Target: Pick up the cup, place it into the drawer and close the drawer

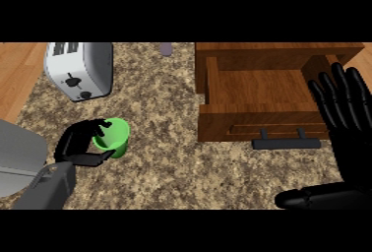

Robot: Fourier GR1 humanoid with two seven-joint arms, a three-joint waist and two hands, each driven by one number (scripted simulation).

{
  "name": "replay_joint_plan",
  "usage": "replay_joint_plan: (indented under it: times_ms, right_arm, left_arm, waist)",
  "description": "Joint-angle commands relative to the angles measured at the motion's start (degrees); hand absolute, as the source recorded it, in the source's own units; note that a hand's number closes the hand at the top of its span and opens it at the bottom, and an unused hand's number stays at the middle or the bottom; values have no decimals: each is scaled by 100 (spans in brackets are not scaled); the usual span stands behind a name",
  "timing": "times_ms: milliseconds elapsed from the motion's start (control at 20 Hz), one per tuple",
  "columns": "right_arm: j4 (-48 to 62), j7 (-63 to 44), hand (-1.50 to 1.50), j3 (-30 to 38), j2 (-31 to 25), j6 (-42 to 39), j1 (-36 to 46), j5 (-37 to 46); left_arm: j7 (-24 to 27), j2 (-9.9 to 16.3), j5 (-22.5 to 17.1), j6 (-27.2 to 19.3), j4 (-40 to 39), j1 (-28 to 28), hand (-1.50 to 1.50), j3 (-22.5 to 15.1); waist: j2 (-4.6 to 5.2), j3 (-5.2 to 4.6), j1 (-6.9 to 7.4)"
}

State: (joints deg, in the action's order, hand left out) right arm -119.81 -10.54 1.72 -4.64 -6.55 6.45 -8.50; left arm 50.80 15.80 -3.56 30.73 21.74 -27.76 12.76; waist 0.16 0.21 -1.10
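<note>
Standing upright on the speckled stone tabletop [167, 167], the green cup [113, 138] sits at the left, with the left hand [81, 142] curled round its side, fingers over the rim and thumb below. Well to its right, the wooden drawer [254, 91] is pulled open, its dark handle [286, 142] facing the near edge. Over the drawer's right side the right hand [343, 106] rests with straight, released fingers pointing up. A silver toaster [78, 69] stands at the far left, near the tabletop's edge, beyond which wood flooring [18, 74] shows. Bare tabletop lies between cup and drawer. No writing is readable.
</note>
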Motion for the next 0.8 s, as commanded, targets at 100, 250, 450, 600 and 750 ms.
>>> replay_joint_plan:
  times_ms: [100, 250, 450, 600, 750]
  right_arm:
    - [-78, 105, -150, 68, -42, -118, -163, -102]
    - [4, 107, -150, 137, -57, -100, -105, -120]
    - [-284, -25, -150, 101, -26, -44, -308, -92]
    - [-248, -349, -150, 221, -161, -51, -114, -239]
    - [108, -145, -150, 282, -207, -77, 153, -136]
  left_arm:
    - [1054, -292, -29, -85, -75, 240, 150, 69]
    - [987, -534, -454, -1181, 195, 402, 150, 538]
    - [996, -1009, -545, -1695, 886, 674, 150, 466]
    - [834, -897, -804, -1173, 1390, 751, 150, 488]
    - [481, -935, -770, -1165, 1992, 780, 150, 229]
  waist:
    - [11, -31, 27]
    - [-8, -26, 87]
    - [-34, -19, 115]
    - [-33, -20, 132]
    - [-31, -18, 155]
